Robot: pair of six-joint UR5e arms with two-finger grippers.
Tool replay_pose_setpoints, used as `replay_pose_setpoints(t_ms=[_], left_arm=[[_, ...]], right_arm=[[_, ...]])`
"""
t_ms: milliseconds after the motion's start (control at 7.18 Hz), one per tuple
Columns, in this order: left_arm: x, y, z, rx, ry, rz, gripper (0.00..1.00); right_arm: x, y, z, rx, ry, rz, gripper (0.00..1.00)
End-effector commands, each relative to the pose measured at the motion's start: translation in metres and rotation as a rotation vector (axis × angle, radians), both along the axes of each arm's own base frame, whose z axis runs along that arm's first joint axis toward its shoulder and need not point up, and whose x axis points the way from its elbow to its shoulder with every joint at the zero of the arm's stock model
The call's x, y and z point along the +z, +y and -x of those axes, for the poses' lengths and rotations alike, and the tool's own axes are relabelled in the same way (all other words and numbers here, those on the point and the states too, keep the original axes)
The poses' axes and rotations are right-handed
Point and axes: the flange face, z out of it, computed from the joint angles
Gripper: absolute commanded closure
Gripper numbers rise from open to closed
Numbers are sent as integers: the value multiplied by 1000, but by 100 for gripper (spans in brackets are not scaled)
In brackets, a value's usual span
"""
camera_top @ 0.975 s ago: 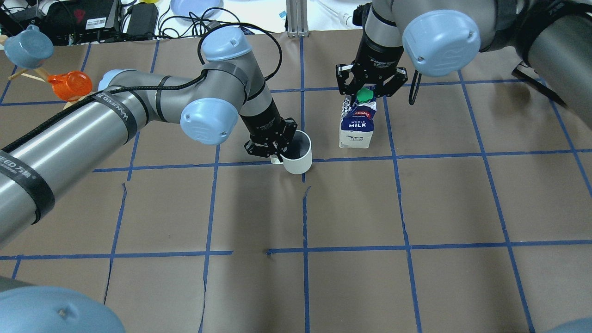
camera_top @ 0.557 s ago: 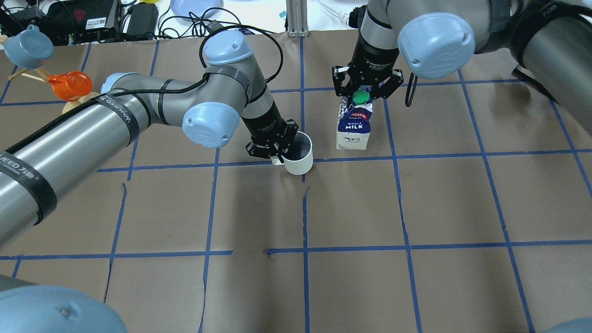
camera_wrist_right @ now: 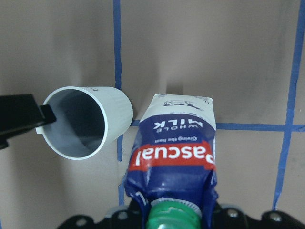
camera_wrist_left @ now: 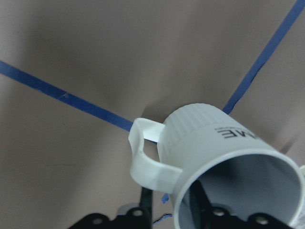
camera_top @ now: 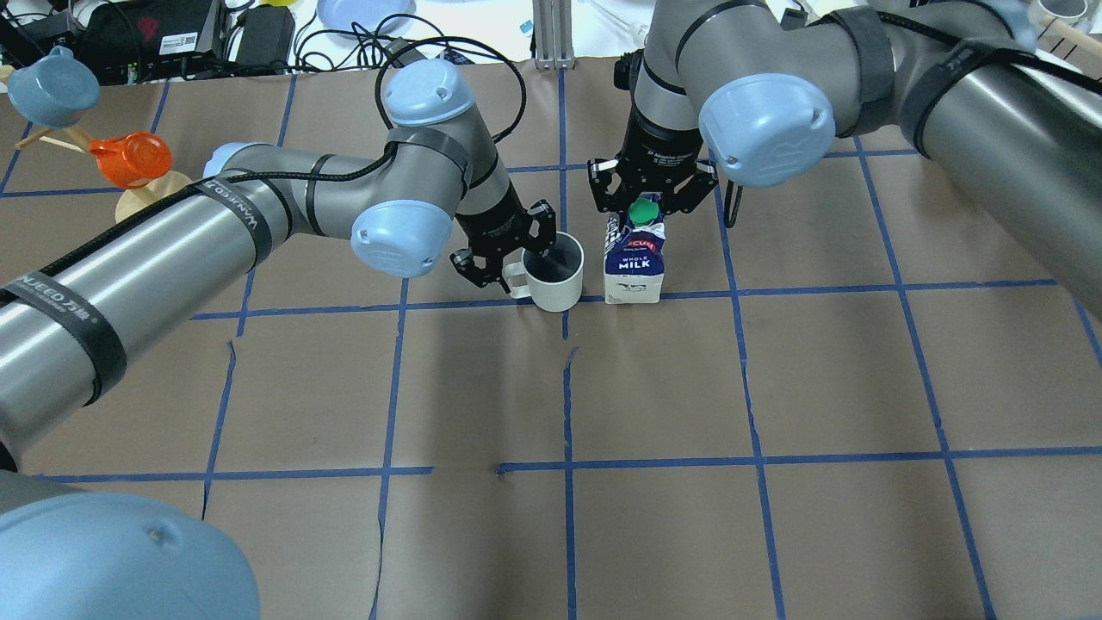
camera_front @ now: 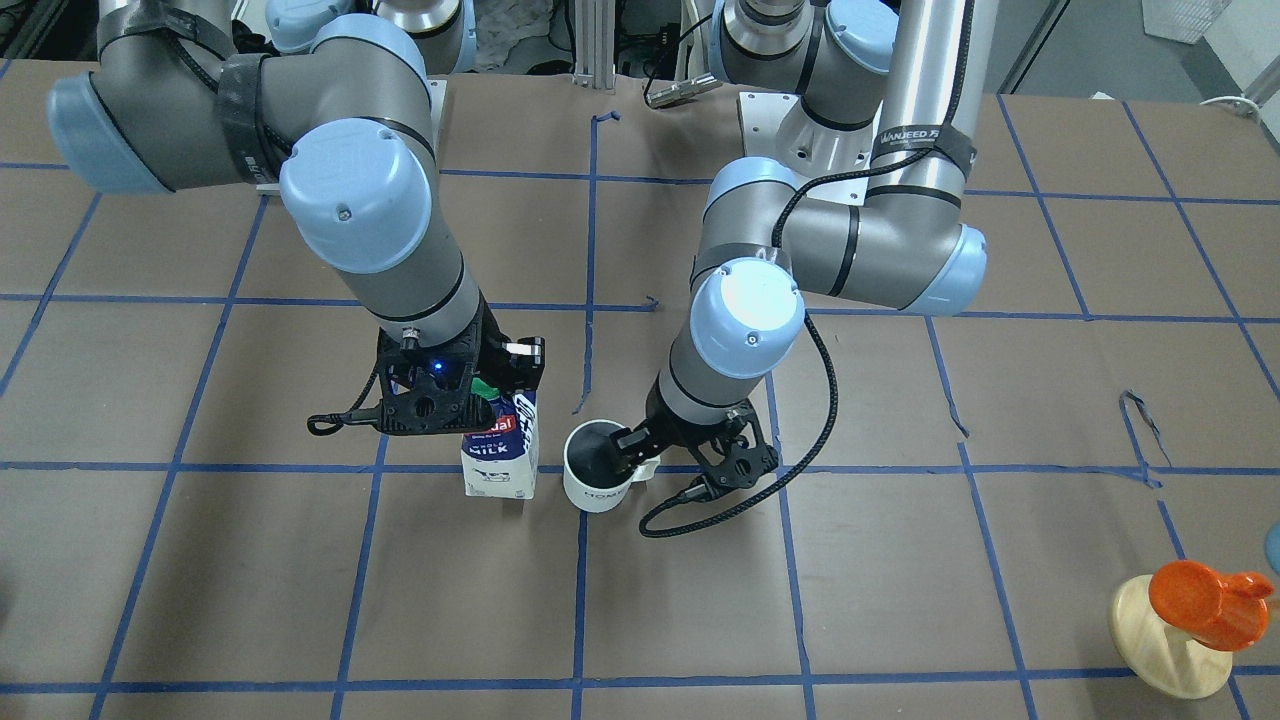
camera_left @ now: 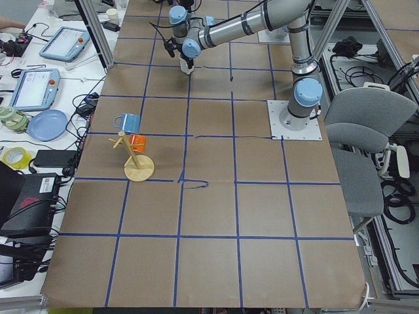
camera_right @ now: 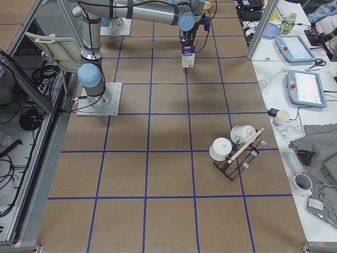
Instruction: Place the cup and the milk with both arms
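The white cup (camera_top: 558, 280) is upright next to the milk carton (camera_top: 634, 265), a small gap between them. My left gripper (camera_top: 522, 261) is opening at the cup's rim beside the handle, one finger inside and one outside, as the left wrist view shows around the cup (camera_wrist_left: 224, 157). My right gripper (camera_top: 649, 200) is shut on the milk's gable top by the green cap, as the right wrist view of the milk (camera_wrist_right: 175, 148) shows. In the front view the cup (camera_front: 594, 478) and the milk (camera_front: 503, 452) are side by side. I cannot tell whether they touch the table.
A wooden mug tree (camera_top: 142, 196) with an orange cup (camera_top: 131, 158) and a blue cup (camera_top: 52, 86) stands at the far left. Blue tape lines cross the brown table (camera_top: 654, 387). A rack with white mugs (camera_right: 234, 147) stands in the right side view.
My right arm has carried the milk left and nearer, to right beside the cup. My left gripper has turned the cup a little, so its handle shows on the left.
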Motion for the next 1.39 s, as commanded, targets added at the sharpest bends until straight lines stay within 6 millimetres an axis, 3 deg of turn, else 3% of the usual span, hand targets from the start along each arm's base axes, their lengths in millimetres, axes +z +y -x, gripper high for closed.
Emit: replay_pose_setpoints(t_ms=[0,278,418,696,835,975,1114,1253], left_arm=[[39,-23,-54,-16,-37,15,0],[54,-25,-86,-96,-43,13,0],[70,-20,-94,-128,-70,22,0],[116,-6,-109,-153,-70,49,0],[145,2,-110,-162,-68,71,0],[172,13,-110,-276,-65,109,0],[190,27,-112,-404,-64,125,0],[200,36,-129,-412,-66,98,0]], right_arm=[[-19,-6,-7,9,1,-7,53],[-19,-7,-7,6,4,-6,14],[-8,-9,-4,7,12,16,4],[55,-4,8,-3,6,93,0],[84,8,26,0,44,121,0],[110,20,46,82,76,154,0],[130,32,79,108,91,138,0],[150,44,110,101,95,151,0]])
